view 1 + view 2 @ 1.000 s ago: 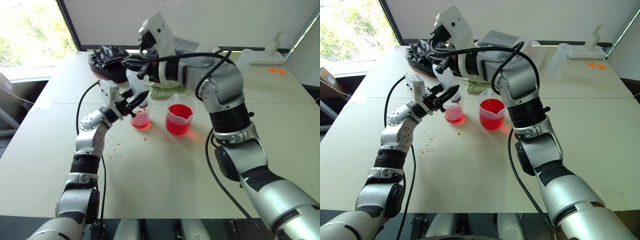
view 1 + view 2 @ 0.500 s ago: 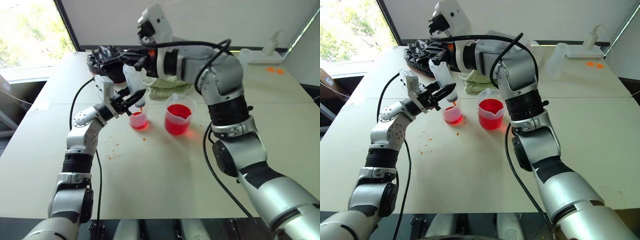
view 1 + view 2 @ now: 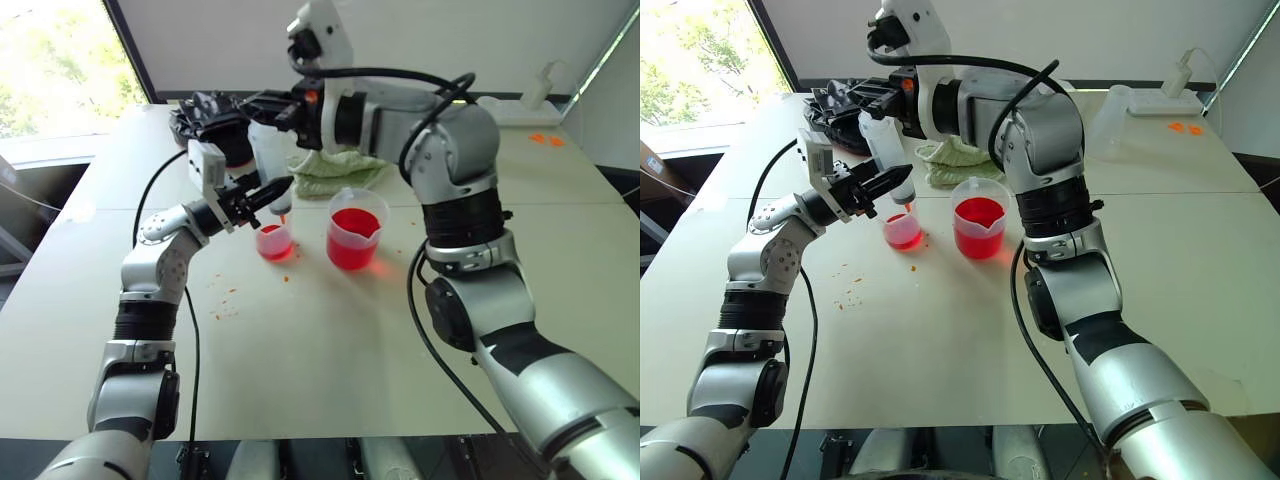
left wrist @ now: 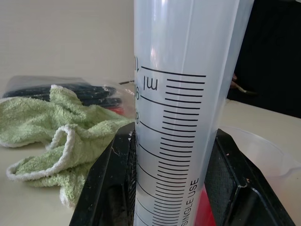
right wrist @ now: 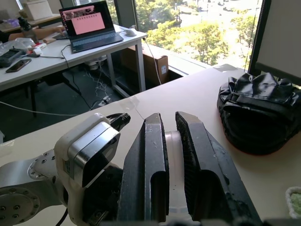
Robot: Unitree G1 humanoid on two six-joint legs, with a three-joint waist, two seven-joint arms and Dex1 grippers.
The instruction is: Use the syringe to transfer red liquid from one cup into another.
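Clear syringe (image 3: 883, 150) over small cup (image 3: 903, 231) — L gripper (image 3: 890, 183) clamped on barrel, R gripper (image 5: 171, 155) on plunger.

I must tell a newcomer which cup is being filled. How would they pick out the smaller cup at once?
On the pale table, find the two clear cups holding red liquid in front of the green towel. The smaller cup stands under the syringe; it is narrower than the spouted beaker beside it.
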